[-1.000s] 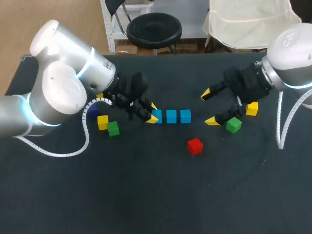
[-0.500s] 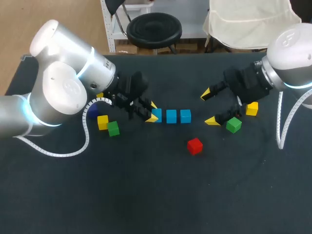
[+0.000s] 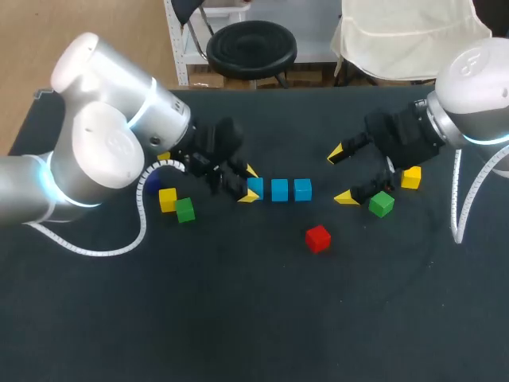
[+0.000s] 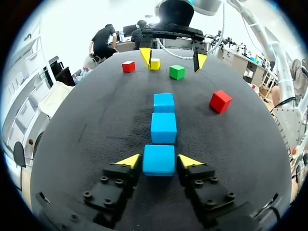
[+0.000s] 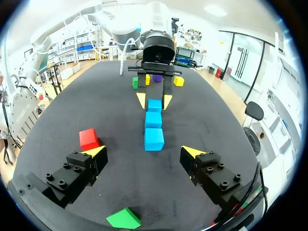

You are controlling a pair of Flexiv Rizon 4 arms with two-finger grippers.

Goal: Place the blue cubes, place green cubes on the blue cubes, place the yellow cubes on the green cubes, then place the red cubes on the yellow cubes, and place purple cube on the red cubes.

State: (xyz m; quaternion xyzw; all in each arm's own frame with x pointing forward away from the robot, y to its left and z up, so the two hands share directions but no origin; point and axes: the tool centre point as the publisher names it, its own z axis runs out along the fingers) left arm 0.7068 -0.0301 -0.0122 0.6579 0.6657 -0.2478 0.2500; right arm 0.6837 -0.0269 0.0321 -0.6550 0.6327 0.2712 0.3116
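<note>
Three blue cubes lie in a row at the table's middle: the left one [image 3: 255,189], the middle one [image 3: 279,189] and the right one [image 3: 303,189]. My left gripper [image 3: 248,183] is open, and the left blue cube [image 4: 159,160] sits on the table between its fingers with a thin gap on each side. My right gripper [image 3: 342,175] hangs open to the right of the row, with nothing between its fingers [image 5: 96,151]. A green cube [image 3: 382,204] lies just below it. A red cube [image 3: 318,238] lies in front of the row.
A yellow cube [image 3: 411,177] lies by the right arm, and a second red cube [image 4: 128,66] lies beyond the right gripper. Behind my left gripper are a yellow cube [image 3: 167,199], a green cube [image 3: 185,210] and a partly hidden purple cube [image 5: 157,77].
My left gripper's fingers have spread apart, letting go of the left blue cube. The right arm and the cubes have not moved.
</note>
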